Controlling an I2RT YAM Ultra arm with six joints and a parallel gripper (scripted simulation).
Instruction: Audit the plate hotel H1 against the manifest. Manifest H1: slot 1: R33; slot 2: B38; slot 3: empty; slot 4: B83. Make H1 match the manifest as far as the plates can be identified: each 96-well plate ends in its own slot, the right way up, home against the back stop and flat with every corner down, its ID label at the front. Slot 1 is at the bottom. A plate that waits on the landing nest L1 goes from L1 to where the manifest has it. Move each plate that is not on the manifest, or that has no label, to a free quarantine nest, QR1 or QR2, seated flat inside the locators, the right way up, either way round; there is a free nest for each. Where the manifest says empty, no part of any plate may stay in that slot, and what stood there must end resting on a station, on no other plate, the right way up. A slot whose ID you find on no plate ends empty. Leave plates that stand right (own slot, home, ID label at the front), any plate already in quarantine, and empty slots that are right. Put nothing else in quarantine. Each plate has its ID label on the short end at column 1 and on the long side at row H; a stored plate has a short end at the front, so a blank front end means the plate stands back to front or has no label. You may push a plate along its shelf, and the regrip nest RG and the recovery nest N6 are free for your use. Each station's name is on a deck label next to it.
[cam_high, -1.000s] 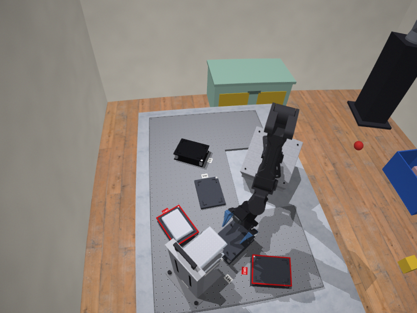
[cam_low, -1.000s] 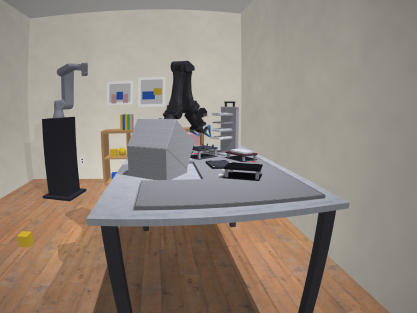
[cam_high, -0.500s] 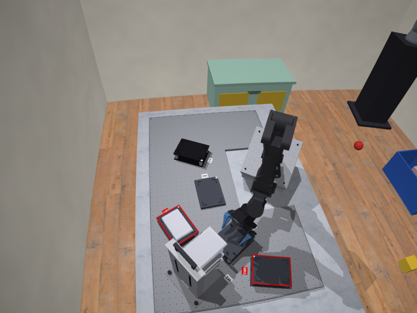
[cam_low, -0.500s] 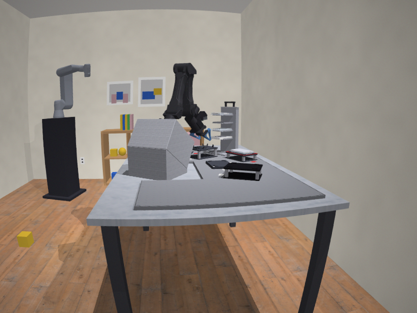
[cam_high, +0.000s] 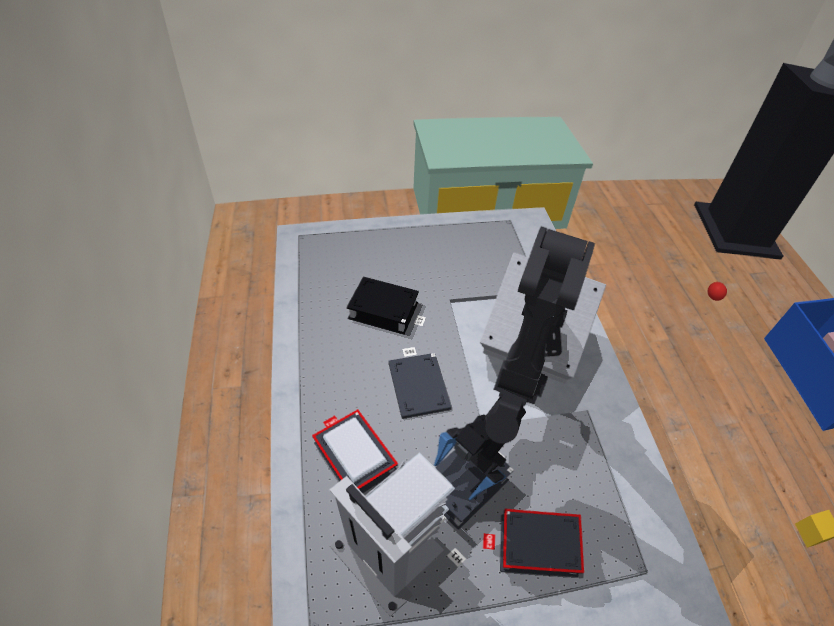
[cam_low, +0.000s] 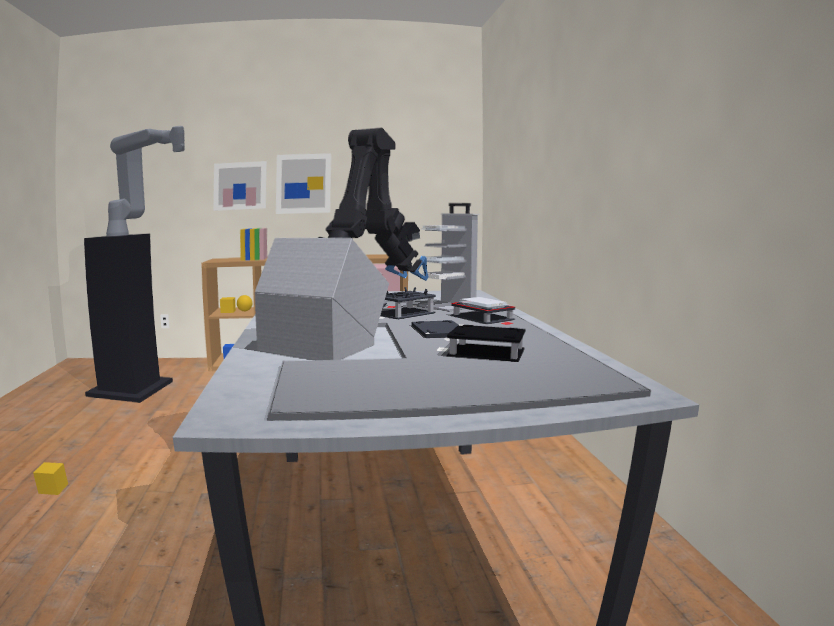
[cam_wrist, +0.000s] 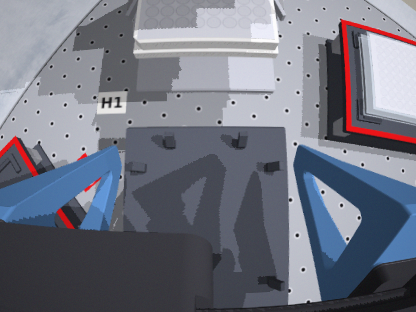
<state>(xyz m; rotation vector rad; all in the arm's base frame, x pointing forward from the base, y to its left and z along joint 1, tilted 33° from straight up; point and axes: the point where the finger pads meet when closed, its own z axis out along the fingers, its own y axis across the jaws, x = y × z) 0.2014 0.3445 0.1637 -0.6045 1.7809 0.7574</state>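
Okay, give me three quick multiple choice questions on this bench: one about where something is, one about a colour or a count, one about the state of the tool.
1. Where does the tool hang?
A. Over the dark nest in front of the plate hotel
B. Over the black raised nest at the far end
C. Beside the green cabinet

2. How many red-bordered nests are on the deck?
A. One
B. Two
C. Four

3. What state is the tool in?
A. Shut on a plate
B. Shut on nothing
C. Open, holding nothing

Answers:
1 A: the wrist view shows the dark nest under the blue fingers, by the H1 label, with the plate hotel ahead.
2 B: one red-bordered nest carries a white plate; the other holds no plate.
3 C: the fingers stand wide apart with nothing between them.
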